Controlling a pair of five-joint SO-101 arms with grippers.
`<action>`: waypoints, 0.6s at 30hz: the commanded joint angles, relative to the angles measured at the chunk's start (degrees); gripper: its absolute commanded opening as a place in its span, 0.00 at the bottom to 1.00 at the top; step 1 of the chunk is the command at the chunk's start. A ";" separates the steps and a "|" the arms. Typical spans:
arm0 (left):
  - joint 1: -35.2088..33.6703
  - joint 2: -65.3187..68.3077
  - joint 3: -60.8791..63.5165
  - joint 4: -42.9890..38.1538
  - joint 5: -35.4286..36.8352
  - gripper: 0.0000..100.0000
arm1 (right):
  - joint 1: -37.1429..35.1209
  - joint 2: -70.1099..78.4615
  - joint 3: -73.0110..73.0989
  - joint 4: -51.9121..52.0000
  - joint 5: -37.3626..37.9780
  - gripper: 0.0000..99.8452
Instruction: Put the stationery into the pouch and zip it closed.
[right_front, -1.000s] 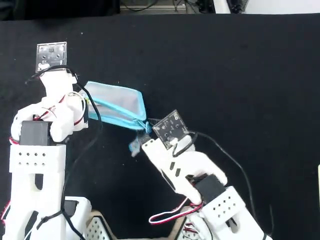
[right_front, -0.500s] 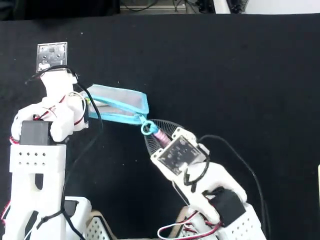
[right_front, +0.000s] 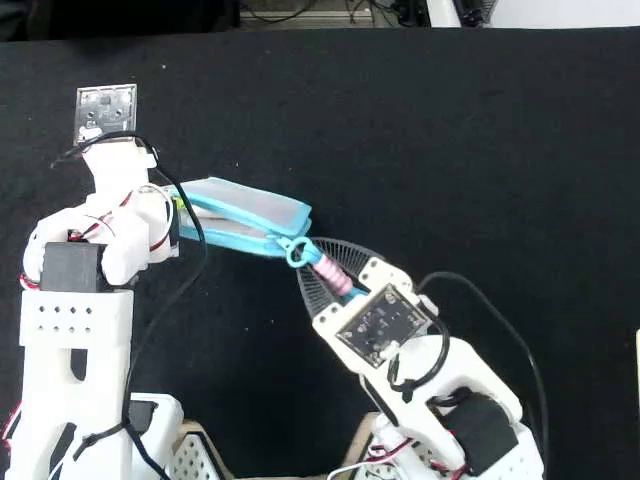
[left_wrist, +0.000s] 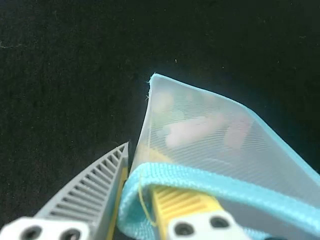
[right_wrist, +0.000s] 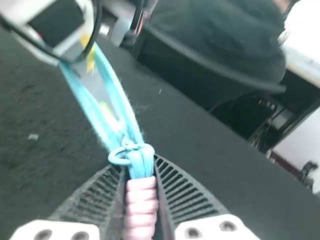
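The teal-edged mesh pouch hangs stretched between the two arms, lifted off the black table. My left gripper is shut on the pouch's end; the left wrist view has the teal edge clamped between a grey finger and a yellow pad. Pale stationery shows through the mesh. My right gripper is shut on the pink zipper pull, just behind its teal ring. The right wrist view has the pull between the fingers and the zip line running away from it.
Black cloth covers the table to its far edge. The left arm's tower stands at the front left and the right arm's base at the front right, with loose cables around both. A pale object sits at the right edge.
The right arm has drawn back toward the front right with the zipper pull in its gripper. The pouch has stretched out and tilted. The left arm has stayed put.
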 joint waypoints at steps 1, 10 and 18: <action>-0.31 -0.26 -5.58 0.26 -0.26 0.03 | -0.35 4.62 -4.26 1.23 0.35 0.01; -0.75 -0.79 -5.23 2.37 -0.53 0.03 | -1.76 11.21 -4.62 5.10 -1.49 0.03; -0.92 -0.35 -5.05 4.57 -0.70 0.03 | -5.45 11.65 -4.97 1.76 -4.48 0.15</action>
